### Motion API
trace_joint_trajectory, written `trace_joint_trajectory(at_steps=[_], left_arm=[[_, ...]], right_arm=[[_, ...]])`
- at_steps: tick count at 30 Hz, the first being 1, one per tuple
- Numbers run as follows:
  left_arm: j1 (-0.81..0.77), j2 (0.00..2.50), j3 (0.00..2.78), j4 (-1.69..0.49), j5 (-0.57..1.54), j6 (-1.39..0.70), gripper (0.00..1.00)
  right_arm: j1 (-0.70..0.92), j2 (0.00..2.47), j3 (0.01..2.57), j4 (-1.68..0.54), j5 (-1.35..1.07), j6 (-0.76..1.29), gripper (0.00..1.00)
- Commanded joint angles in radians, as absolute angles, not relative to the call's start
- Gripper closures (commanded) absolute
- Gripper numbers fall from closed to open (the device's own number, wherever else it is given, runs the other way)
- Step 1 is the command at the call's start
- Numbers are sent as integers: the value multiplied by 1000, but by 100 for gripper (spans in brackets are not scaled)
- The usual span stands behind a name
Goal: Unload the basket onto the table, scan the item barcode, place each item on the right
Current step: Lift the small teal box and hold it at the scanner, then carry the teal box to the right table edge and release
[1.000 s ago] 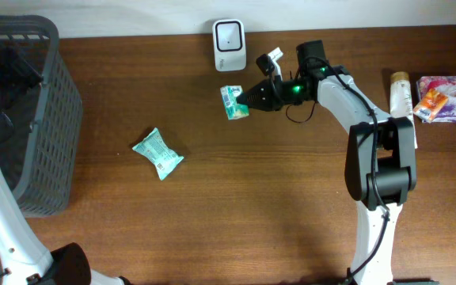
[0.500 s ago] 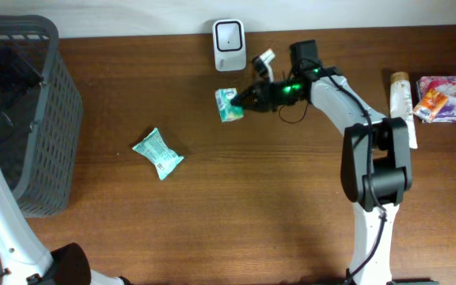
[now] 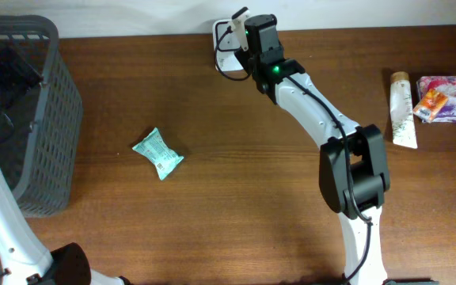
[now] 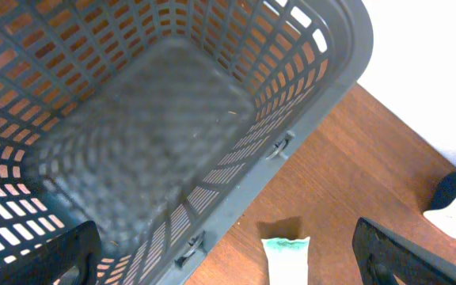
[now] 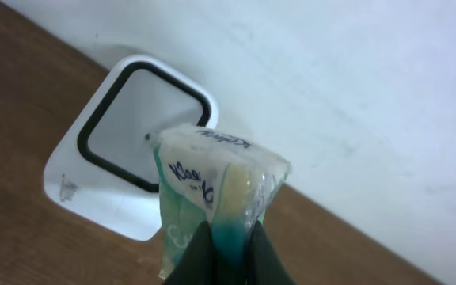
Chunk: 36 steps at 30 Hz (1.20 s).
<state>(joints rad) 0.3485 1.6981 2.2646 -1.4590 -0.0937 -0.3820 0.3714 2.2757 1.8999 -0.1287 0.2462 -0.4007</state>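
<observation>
Tightly pinched tissue pack point(image 5: 212, 186) over scanner point(image 5: 117, 134), wall point(image 5: 331, 95) just behind.

Wooden tabletop point(image 3: 236, 206). White scanner point(image 5: 125, 150) just ahead of right end effector point(image 5: 226, 249); green packet point(image 3: 157, 153), grey basket point(image 3: 30, 119) well to its left; tube point(image 3: 403, 109), pink packet point(image 3: 454, 99) far right.

Right wrist view: dark blue script on the tissue pack point(image 5: 212, 190) starts "Klee", and the rest curls round the fold. There is a fine line of print along its top edge, too small to read. Overhead, the green packet point(image 3: 157, 153) and pink pack point(image 3: 450, 99) carry print, none legible.
</observation>
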Motion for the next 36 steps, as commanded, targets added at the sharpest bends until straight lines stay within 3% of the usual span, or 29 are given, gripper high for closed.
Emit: trace_joint_trajectory(at_steps=[1, 8, 15, 19, 26, 30, 36], left_arm=[[354, 1698, 2272, -1460, -101, -366, 1], [354, 1698, 2272, -1460, -101, -366, 1], [354, 1698, 2272, -1460, -101, -366, 1], [354, 1698, 2272, -1460, -101, -366, 1], [354, 1698, 2272, -1460, -101, -366, 1], [354, 1698, 2272, -1460, -101, -366, 1], [354, 1698, 2272, -1460, -101, -366, 1]], right_arm=[[368, 2341, 1917, 16, 213, -483, 96], [367, 2410, 1917, 183, 93, -552, 96], [349, 2330, 1917, 234, 458, -339, 96], [255, 2199, 1917, -55, 705, 20, 96], [-81, 2108, 1917, -868, 700, 727, 96], [-245, 2108, 1917, -1081, 630, 882, 96], [-392, 2137, 1911, -1097, 508, 881, 95]])
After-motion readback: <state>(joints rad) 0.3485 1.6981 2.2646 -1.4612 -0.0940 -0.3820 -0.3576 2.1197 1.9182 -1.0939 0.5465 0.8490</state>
